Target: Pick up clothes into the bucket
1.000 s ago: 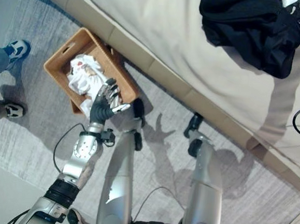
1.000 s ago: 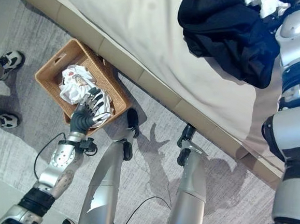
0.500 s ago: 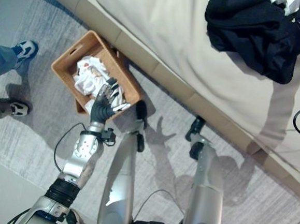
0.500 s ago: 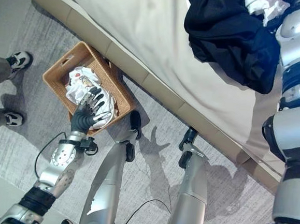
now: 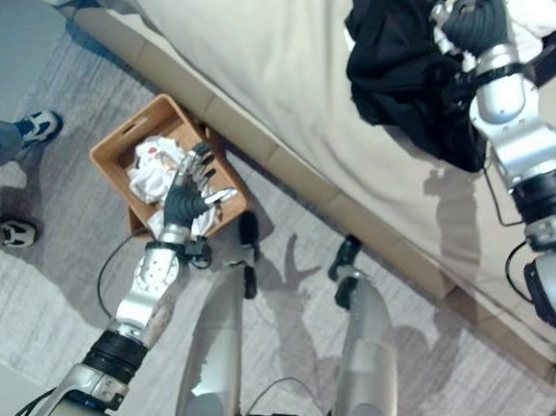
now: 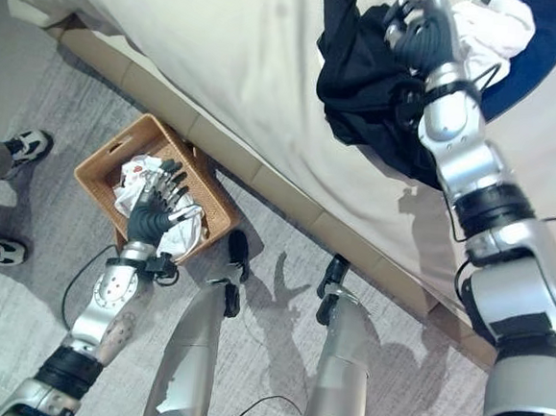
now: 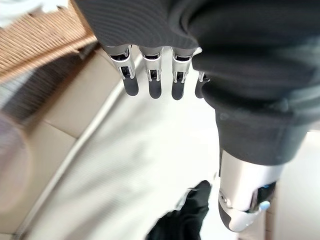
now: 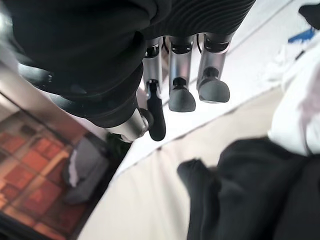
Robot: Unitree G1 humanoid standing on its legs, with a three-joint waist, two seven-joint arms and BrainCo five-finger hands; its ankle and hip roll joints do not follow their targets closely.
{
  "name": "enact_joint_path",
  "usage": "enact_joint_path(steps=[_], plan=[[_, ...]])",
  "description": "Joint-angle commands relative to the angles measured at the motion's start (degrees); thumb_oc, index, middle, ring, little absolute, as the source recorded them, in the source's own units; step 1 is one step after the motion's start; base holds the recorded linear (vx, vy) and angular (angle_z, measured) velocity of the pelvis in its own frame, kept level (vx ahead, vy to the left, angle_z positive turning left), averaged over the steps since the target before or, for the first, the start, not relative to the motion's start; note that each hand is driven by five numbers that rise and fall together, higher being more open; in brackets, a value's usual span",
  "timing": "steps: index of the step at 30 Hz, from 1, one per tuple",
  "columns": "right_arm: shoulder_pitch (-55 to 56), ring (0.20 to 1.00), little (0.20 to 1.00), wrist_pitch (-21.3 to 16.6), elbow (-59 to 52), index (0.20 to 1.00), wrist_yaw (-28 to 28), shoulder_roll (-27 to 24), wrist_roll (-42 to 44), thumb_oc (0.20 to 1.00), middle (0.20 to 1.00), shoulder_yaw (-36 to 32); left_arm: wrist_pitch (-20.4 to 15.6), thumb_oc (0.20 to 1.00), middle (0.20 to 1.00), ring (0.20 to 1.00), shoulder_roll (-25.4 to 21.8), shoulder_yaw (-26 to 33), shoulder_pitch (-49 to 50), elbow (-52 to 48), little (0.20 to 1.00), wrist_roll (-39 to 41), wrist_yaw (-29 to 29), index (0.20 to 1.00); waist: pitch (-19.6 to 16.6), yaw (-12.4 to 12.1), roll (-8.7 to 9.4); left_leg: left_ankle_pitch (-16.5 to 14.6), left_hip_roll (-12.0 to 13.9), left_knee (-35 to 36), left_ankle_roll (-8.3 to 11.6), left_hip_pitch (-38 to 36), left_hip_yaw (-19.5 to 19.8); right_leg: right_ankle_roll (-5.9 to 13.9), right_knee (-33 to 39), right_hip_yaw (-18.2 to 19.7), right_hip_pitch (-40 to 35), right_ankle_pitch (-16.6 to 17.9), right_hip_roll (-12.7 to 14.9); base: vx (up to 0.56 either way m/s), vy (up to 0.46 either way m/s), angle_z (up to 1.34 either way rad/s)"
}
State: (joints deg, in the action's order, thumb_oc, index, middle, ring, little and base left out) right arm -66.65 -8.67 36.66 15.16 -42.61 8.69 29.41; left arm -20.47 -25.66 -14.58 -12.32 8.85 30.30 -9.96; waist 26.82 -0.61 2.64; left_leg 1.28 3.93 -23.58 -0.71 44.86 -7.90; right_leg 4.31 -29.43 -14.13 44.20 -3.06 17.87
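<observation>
Left hand (image 5: pixel 184 199): fingers were spread straight and held nothing; it hung over the near corner of the basket.
Right hand (image 6: pixel 428 35): fingers were loosely curled and gripped nothing; it hung above the far edge of the black garment, well away from the basket. Whether it touched the cloth could not be told.
Basket (image 5: pixel 115 136): a brown woven box with a slot handle stood on the grey rug (image 5: pixel 52 267), close against the side of the bed (image 5: pixel 252 42).
White clothes (image 5: pixel 153 157): a crumpled bundle with a red and dark print lay inside the basket; no writing on it could be read.
Black garment (image 6: pixel 364 90): lay heaped on the bed, far from the basket.
White cloth (image 6: pixel 490 27): lay on the bed beyond the black garment.
Person: two sneakers (image 5: pixel 34 126) stood on the rug beside the basket, on the side away from the robot.
Left wrist view: showed the basket's woven rim beside the hand.
Right wrist view: showed a red patterned floor beyond the bed.
</observation>
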Motion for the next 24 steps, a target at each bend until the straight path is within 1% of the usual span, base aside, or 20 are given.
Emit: enact_joint_path(steps=[1, 2, 3, 4, 6, 7, 9, 12, 13, 16, 18, 20, 24], plan=[[0.85, 0.200, 0.200, -3.91, -1.73, 0.200, -0.23, -0.74, 1.73, 0.200, 0.200, -2.31, -2.69, 1.000, 1.000, 1.000, 0.26, 1.09, 2.68, -0.45, 1.000, 0.48, 0.75, 1.000, -2.48, -0.37, 0.34, -4.90, 0.88, 0.22, 3.07, -4.24, 3.85, 5.75, 4.79, 3.27, -4.26, 5.29, 1.33, -0.07, 0.003, 0.02], [3.27, 0.200, 0.200, -4.15, -3.07, 0.200, -0.61, 0.10, 1.69, 0.200, 0.200, -3.59, -2.88, 1.000, 1.000, 1.000, 0.35, 1.43, 2.92, -0.19, 1.000, 0.70, 1.09, 1.000, -2.46, -0.21, 0.69, -2.64, 0.58, 2.06, 2.61, -5.64, 3.39, 5.17, 7.19, 2.37, -6.10, 7.46, 1.47, 0.00, 0.000, 0.00], [3.40, 0.200, 0.200, -4.11, -3.11, 0.200, -0.62, 0.14, 1.68, 0.200, 0.200, -3.61, -2.87, 1.000, 1.000, 1.000, 0.33, 1.41, 3.00, -0.15, 1.000, 0.72, 1.10, 1.000, -2.65, -0.31, 0.61, -4.23, 0.73, 1.96, 3.12, -6.43, 3.90, 5.86, 6.68, 2.81, -6.66, 6.02, 1.19, -0.05, -0.006, -0.01], [5.75, 0.200, 0.200, -4.31, -4.58, 0.200, -1.13, 0.84, 1.76, 0.200, 0.200, -4.75, -2.96, 1.000, 1.000, 1.000, 0.33, 1.84, 3.06, 0.35, 1.000, 0.82, 1.18, 1.000, -2.76, -0.24, 0.95, -2.13, 0.59, 3.65, 2.63, -7.69, 3.36, 5.38, 8.96, 1.95, -8.19, 8.23, 1.49, 0.03, -0.022, 0.00], [6.64, 0.200, 0.200, -4.43, -4.63, 0.200, -1.31, 1.37, 1.85, 0.200, 0.200, -5.17, -2.96, 1.000, 1.000, 1.000, 0.27, 2.06, 3.01, 0.39, 1.000, 0.85, 1.27, 1.000, -2.72, -0.38, 1.06, -1.80, 0.63, 4.39, 2.67, -8.70, 3.42, 5.55, 9.77, 1.65, -9.42, 8.60, 1.62, -0.01, -0.016, -0.01], [8.81, 0.200, 0.200, -4.64, -5.81, 0.200, -1.92, 2.10, 2.40, 0.200, 0.200, -6.11, -3.11, 1.000, 1.000, 1.000, 0.52, 2.39, 3.14, 1.34, 1.000, 0.99, 1.43, 1.000, -3.11, -0.28, 1.32, -1.38, 0.68, 5.93, 2.80, -10.74, 3.31, 5.76, 11.38, 1.18, -11.66, 9.09, 1.53, 0.04, -0.022, -0.02], [11.51, 0.200, 0.200, -5.12, -7.73, 0.200, -2.70, 2.88, 3.12, 0.200, 0.200, -7.00, -3.15, 1.000, 1.000, 1.000, 0.82, 2.78, 3.40, 2.03, 1.000, 0.95, 1.57, 1.000, -3.53, -0.24, 1.52, -1.00, 0.71, 7.26, 2.97, -12.60, 3.11, 5.92, 13.00, 0.77, -13.80, 9.57, 1.61, 0.05, -0.032, -0.02], [15.62, 0.200, 0.200, -5.98, -11.92, 0.200, -5.26, 2.59, 4.61, 0.200, 0.200, -7.60, -3.07, 1.000, 1.000, 1.000, 1.14, 3.44, 4.11, 3.44, 1.000, 0.97, 2.23, 1.000, -4.40, -0.08, 2.02, -0.66, 0.72, 8.58, 3.24, -14.88, 3.36, 6.15, 15.10, 0.16, -16.85, 10.08, 1.46, 0.05, -0.028, -0.02], [15.71, 0.200, 0.200, -5.95, -11.98, 0.200, -5.27, 2.58, 4.60, 0.200, 0.200, -7.66, -3.08, 1.000, 1.000, 1.000, 1.13, 3.41, 4.13, 3.44, 1.000, 0.97, 2.24, 1.000, -4.36, -0.10, 2.01, -0.65, 0.72, 8.63, 3.25, -14.98, 3.37, 6.15, 15.17, 0.12, -16.98, 10.10, 1.44, 0.05, -0.021, -0.03], [21.03, 0.200, 0.200, -7.01, -17.60, 0.200, -9.46, 1.35, 7.80, 0.200, 0.200, -8.35, -2.84, 1.000, 1.000, 1.000, 1.36, 4.35, 5.22, 5.10, 1.000, 0.35, 3.21, 1.000, -5.66, 0.22, 2.71, -0.25, 1.01, 10.31, 3.57, -17.99, 3.40, 6.49, 17.60, -0.52, -20.33, 10.85, 1.12, 0.07, -0.024, 0.02], [22.28, 0.200, 0.200, -7.20, -19.13, 0.200, -10.44, 0.98, 8.99, 0.200, 0.200, -8.77, -2.89, 1.000, 1.000, 1.000, 1.29, 4.66, 5.52, 5.24, 1.000, 0.39, 3.46, 1.000, -6.03, 0.24, 2.89, -0.20, 1.05, 10.52, 3.66, -18.50, 3.23, 6.58, 18.16, -0.66, -21.02, 11.08, 1.02, 0.05, -0.017, 0.00], [25.75, 0.200, 0.200, -7.92, -22.69, 0.200, -13.38, 0.49, 12.17, 0.200, 0.200, -9.19, -2.82, 1.000, 1.000, 1.000, 1.24, 4.75, 6.09, 5.45, 1.000, -0.04, 4.28, 1.000, -6.94, 0.42, 3.46, -0.33, 1.21, 10.93, 3.79, -19.96, 3.07, 6.74, 19.36, -0.91, -22.76, 11.27, 0.79, 0.05, -0.020, -0.02], [28.89, 0.200, 0.200, -8.24, -25.31, 0.200, -15.15, -0.82, 14.41, 0.200, 0.200, -10.49, -3.00, 1.000, 1.000, 1.000, 0.87, 4.85, 6.85, 5.19, 1.000, -0.19, 5.33, 1.000, -7.74, 0.62, 3.77, -0.49, 1.38, 10.97, 3.73, -20.90, 3.26, 6.80, 19.82, -1.04, -24.03, 11.09, 0.69, 0.04, -0.012, 0.00]])
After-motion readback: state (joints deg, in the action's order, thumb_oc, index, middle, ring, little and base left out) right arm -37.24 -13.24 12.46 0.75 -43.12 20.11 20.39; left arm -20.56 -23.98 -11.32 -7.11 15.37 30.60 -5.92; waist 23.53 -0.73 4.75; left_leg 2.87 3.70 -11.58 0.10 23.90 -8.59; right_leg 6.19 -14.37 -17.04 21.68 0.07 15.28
